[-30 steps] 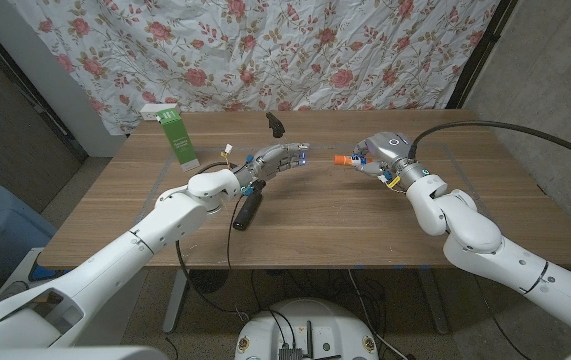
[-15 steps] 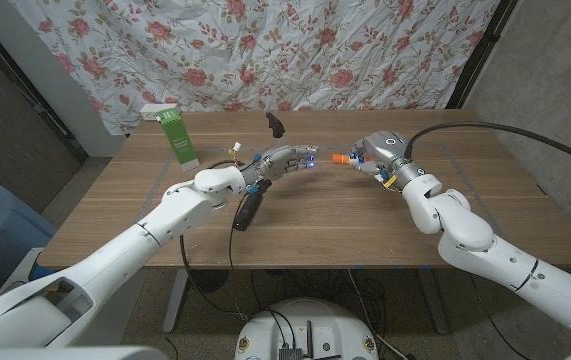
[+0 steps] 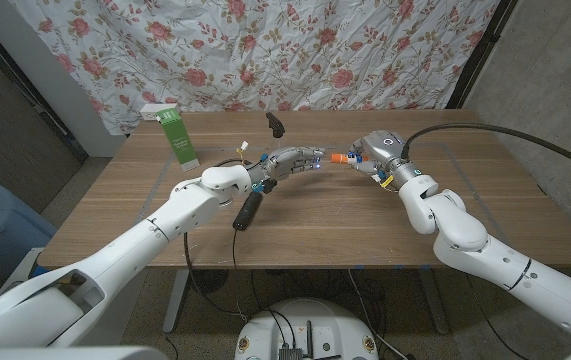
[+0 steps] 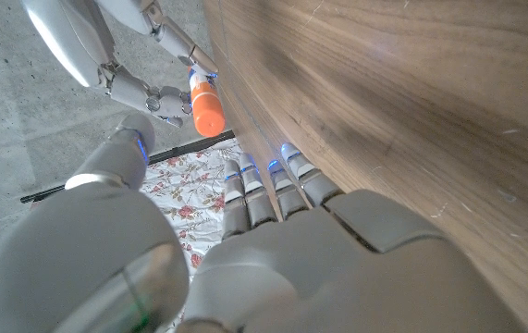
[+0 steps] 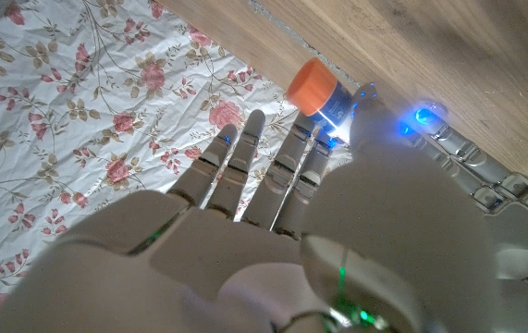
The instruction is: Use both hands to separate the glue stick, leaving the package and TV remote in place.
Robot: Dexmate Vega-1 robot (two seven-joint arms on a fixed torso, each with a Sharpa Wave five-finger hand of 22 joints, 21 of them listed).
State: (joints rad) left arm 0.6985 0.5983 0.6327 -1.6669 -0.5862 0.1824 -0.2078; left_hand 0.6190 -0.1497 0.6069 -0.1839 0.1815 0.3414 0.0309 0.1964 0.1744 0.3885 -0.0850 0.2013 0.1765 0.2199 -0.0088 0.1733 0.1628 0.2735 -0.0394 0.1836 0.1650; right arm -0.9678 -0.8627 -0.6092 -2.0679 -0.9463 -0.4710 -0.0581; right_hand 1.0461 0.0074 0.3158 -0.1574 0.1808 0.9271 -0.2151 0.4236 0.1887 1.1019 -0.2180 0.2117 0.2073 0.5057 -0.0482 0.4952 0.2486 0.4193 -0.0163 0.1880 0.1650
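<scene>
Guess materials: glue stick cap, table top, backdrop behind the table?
Glue stick cap: likely plastic, smooth matte orange, evenly coloured. Table: wood or wood-look laminate, brown with visible grain streaks; can't tell which. Backdrop: thin fabric, white with a pink floral print, creased and hanging in folds.

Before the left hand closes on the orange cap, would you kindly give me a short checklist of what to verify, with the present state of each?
1. Right hand holds the orange-capped glue stick above the wooden table: ok.
2. Orange cap points toward the left hand: ok.
3. Left hand fingers closed on the cap: not ok, they are extended and apart from it.
4. Green-and-white package stands at the table's far left, away from both hands: ok.
5. Black TV remote lies near the left forearm; whether they touch: cannot tell.
</scene>
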